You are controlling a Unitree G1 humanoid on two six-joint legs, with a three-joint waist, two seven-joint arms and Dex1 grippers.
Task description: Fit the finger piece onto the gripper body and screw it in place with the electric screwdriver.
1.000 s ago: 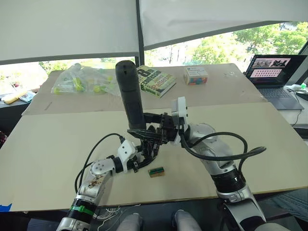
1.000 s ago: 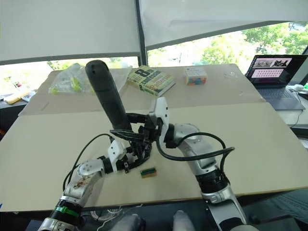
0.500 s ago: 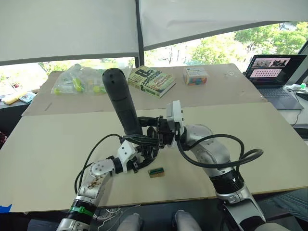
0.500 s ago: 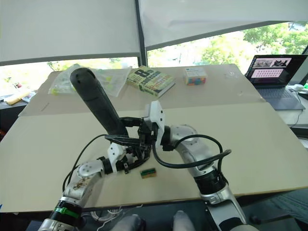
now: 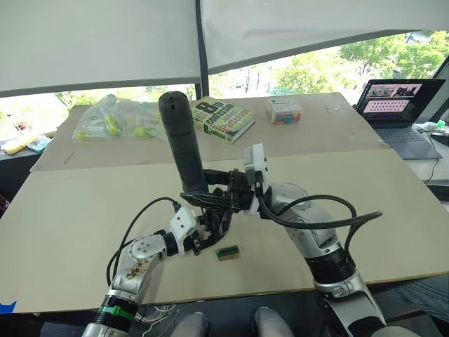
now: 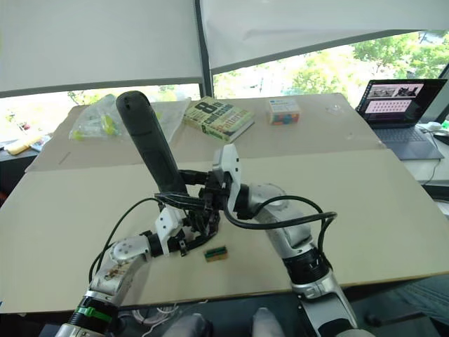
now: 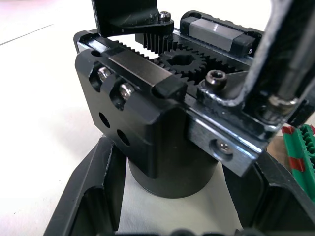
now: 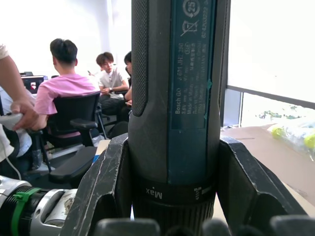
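Observation:
The electric screwdriver stands nearly upright over the table's middle, leaning slightly left, its label in the right wrist view. My right gripper is shut on its lower barrel, fingers on both sides. Its thin bit comes down at the gripper body, a black block with gears and racks. My left gripper is shut on that body's round base, just above the table. A scuffed black finger piece sits on the body's near rack by the bit. Another black finger stands on the far rack.
A small green block lies on the table beside the body. Far back are a book, a plastic bag of yellow-green items, a small box and a laptop. Seated people show behind.
The screwdriver's top swung to the left, then came part of the way back toward upright. Both grippers keep their holds and the gripper body stays in place.

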